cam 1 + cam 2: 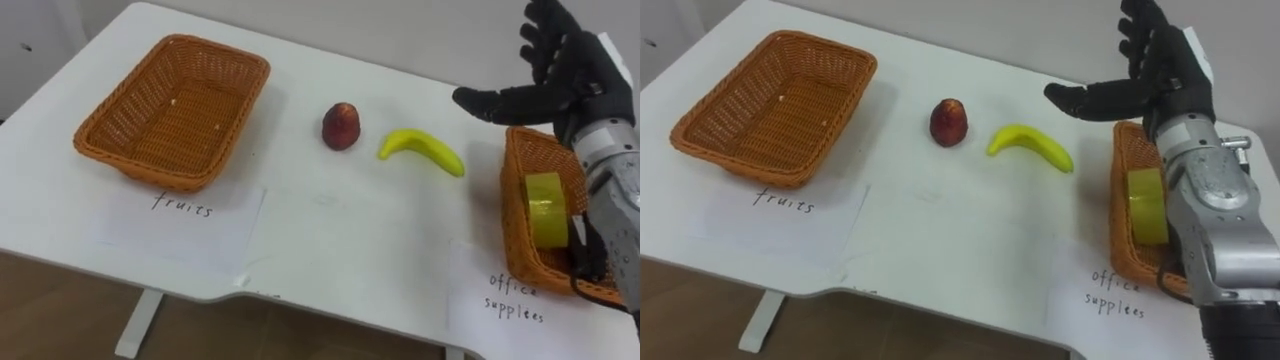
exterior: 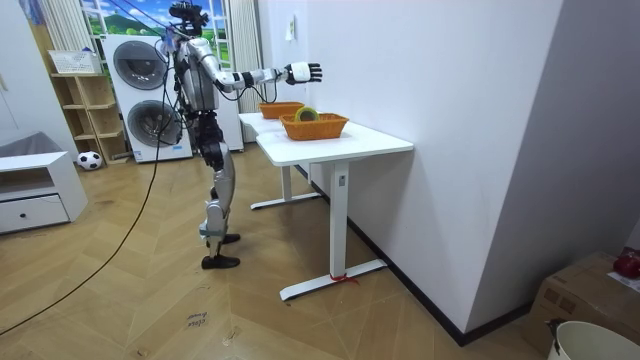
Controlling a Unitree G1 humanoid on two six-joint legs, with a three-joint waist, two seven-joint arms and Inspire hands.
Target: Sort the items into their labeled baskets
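Note:
A dark red apple [image 1: 341,126] and a yellow banana [image 1: 422,148] lie side by side in the middle of the white table [image 1: 330,220]. The left wicker basket [image 1: 175,105], labelled fruits, holds nothing. The right wicker basket [image 1: 545,215], labelled office supplies, holds a yellow-green tape roll [image 1: 546,208] standing on edge. My right hand [image 1: 560,75] hovers open above the far end of that basket, fingers spread and thumb pointing toward the banana. In the room view I stand at the table's long front side with my right hand [image 2: 303,71] stretched out over it.
Two paper labels lie on the table's near edge, one before each basket. A wall runs along the far side of the table. The room view has washing machines, a shelf and a low white cabinet behind me.

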